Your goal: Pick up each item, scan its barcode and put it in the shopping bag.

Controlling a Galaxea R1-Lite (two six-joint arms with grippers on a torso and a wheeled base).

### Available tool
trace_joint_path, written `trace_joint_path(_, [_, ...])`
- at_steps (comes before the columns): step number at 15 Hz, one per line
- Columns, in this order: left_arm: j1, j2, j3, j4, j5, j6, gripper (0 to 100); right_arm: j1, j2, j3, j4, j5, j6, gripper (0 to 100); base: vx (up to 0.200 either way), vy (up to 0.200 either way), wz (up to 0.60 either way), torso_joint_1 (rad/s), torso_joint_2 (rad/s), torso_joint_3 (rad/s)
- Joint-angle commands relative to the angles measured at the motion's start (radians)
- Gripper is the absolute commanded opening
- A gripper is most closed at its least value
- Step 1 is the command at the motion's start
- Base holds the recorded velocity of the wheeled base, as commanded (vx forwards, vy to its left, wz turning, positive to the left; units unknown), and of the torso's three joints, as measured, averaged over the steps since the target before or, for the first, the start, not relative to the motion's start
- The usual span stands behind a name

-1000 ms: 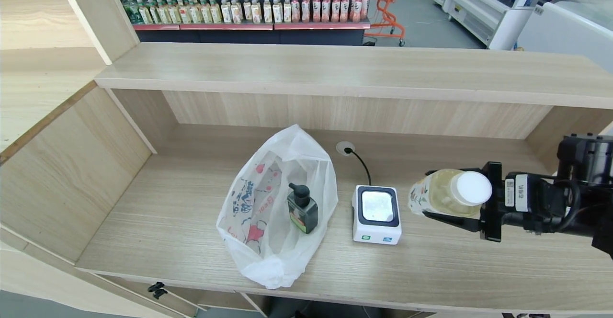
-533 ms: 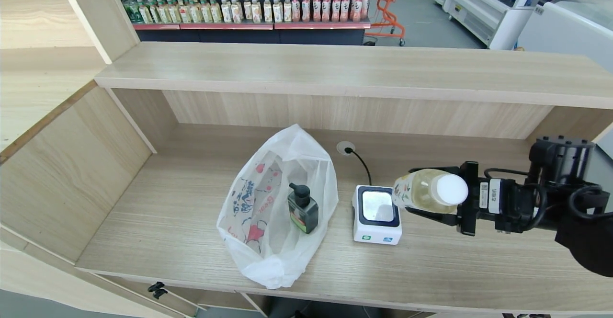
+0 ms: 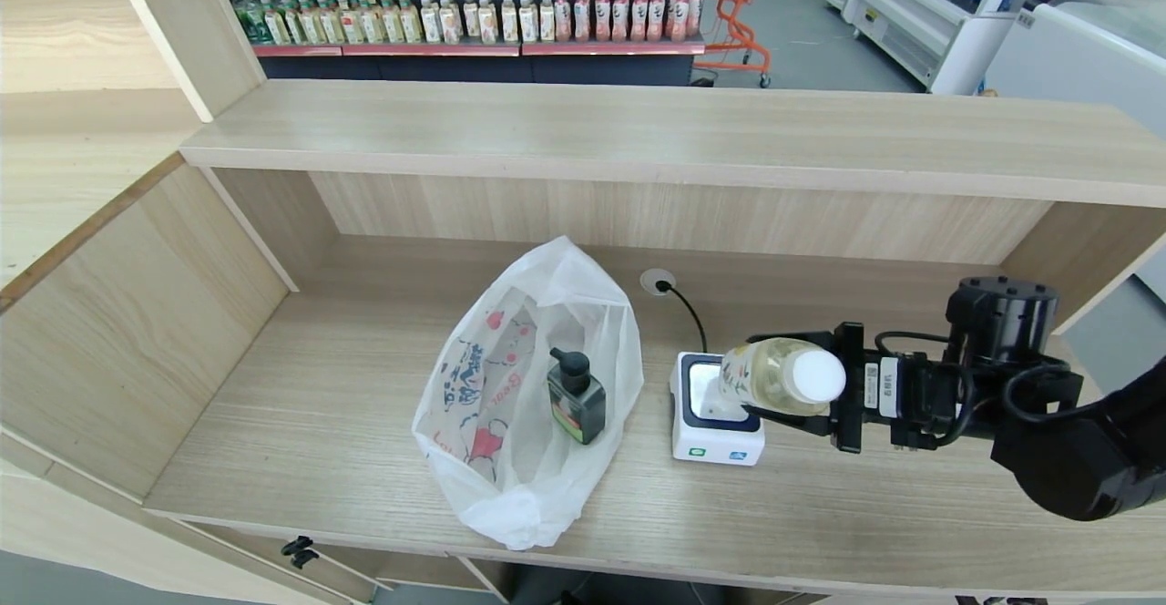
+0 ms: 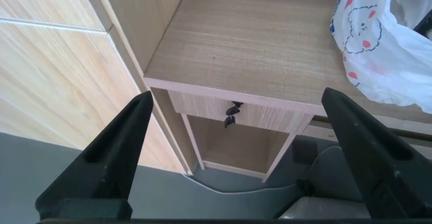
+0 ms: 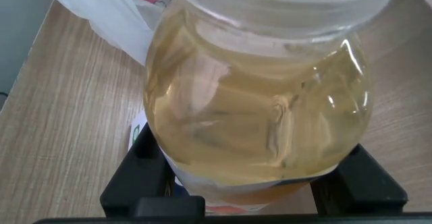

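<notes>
One bottle [image 3: 772, 374] lies clamped in the right gripper [image 3: 756, 375], pointing toward nine o'clock over the scanner [image 3: 703, 436]. Pale yellow liquid, white cap [image 3: 817, 375].

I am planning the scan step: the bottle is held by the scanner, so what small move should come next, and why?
Probably shift the bottle slightly left, over the middle of the scanner. The right end effector holds it on its side above the scanner's right part only.
</notes>
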Motion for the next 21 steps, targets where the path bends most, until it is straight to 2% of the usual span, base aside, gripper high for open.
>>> trace_joint_path(1, [0.000,0.000,0.000,0.000,0.000,0.000,100,0.002,0.037,-0.018,-0.001,0.002,0.000,0,0.000,0.000,0.00,0.000,0.00,0.000])
trace_joint_path(16, [0.000,0.000,0.000,0.000,0.000,0.000,100,0.017,0.060,-0.092,-0.003,0.002,0.009,0,0.000,0.000,0.00,0.000,0.00,0.000])
trace_joint_path(17, [0.000,0.000,0.000,0.000,0.002,0.000,100,0.017,0.008,-0.087,-0.001,0.003,0.070,0,0.000,0.000,0.00,0.000,0.00,0.000])
trace_joint_path(21, [0.000,0.000,0.000,0.000,0.000,0.000,100,0.002,-0.264,-0.092,-0.023,0.009,0.607,0,0.000,0.000,0.00,0.000,0.00,0.000])
